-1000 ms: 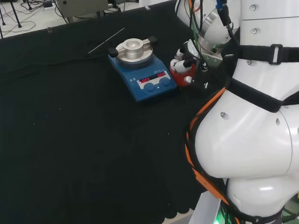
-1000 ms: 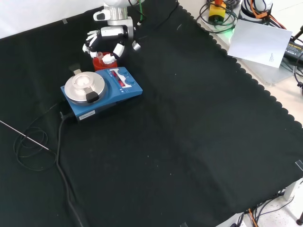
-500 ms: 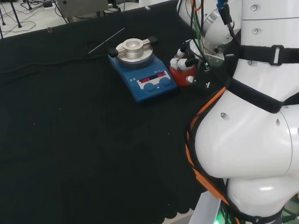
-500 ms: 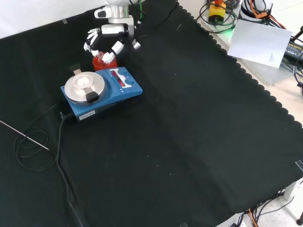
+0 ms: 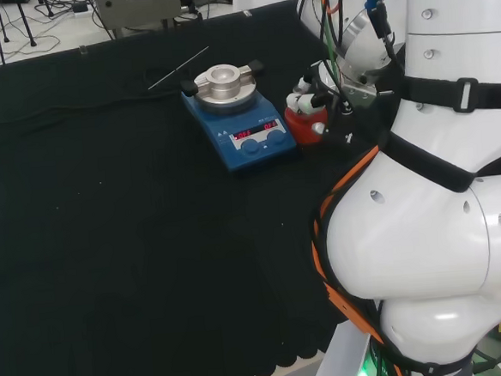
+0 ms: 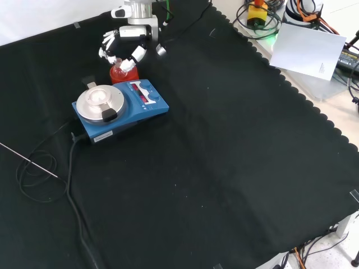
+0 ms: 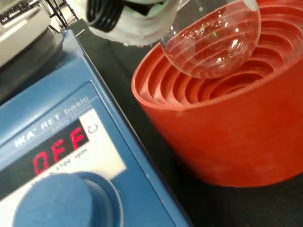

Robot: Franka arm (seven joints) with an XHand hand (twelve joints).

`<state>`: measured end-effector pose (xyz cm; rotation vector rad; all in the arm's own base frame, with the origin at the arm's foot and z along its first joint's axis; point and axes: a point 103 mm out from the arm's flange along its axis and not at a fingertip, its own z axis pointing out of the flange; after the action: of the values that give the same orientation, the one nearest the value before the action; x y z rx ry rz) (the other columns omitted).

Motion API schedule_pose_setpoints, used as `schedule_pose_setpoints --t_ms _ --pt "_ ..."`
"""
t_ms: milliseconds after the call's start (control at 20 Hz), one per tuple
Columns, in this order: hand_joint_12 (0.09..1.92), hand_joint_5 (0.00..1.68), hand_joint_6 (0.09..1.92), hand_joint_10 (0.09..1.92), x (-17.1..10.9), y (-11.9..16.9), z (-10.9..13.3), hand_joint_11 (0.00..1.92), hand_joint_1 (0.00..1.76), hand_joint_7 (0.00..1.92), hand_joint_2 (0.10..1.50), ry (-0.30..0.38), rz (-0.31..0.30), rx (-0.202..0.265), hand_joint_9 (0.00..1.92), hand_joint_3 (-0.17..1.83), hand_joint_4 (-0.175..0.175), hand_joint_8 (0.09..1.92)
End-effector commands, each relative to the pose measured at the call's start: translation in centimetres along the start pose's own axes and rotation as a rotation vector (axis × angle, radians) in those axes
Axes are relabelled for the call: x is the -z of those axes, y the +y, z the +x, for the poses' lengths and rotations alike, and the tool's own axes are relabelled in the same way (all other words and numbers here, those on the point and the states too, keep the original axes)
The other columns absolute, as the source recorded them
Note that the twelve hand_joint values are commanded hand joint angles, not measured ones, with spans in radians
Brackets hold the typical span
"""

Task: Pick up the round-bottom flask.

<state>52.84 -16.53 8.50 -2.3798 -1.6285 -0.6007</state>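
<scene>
The round-bottom flask [image 7: 213, 42] is clear glass; its bulb hangs just over the ribbed hollow of the red stand [image 7: 227, 123]. A white part of the hand [image 7: 137, 23] curls in beside the flask's neck. In the front view the hand [image 6: 133, 42] comes down from the top, its fingers [image 6: 136, 55] bent over the red stand [image 6: 123, 73]. In the head view the hand [image 5: 309, 98] is above the red stand [image 5: 301, 124], left of the arm's white links. The glass itself is hard to make out in both wide views.
A blue hotplate stirrer [image 6: 120, 106] with a round metal top stands right beside the stand, nearer the camera in the front view. Its cable [image 6: 70, 185] and a thin rod [image 6: 28, 159] lie on the black cloth at that view's left.
The hand has risen a little off the red stand, and more of the stand now shows below the fingers. The stirrer has stayed put.
</scene>
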Motion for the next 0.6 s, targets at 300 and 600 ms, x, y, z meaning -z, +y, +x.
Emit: schedule_pose_setpoints --t_ms 300,600 --pt "1.34 1.07 1.04 0.63 5.3 -0.2 3.2 0.29 1.1 0.55 0.74 0.06 -0.021 -0.028 0.73 0.7 0.033 0.66" --pt "1.34 1.08 1.04 0.63 7.0 0.0 4.9 0.3 1.1 0.55 0.73 0.055 -0.032 -0.004 0.73 0.71 0.036 0.66"
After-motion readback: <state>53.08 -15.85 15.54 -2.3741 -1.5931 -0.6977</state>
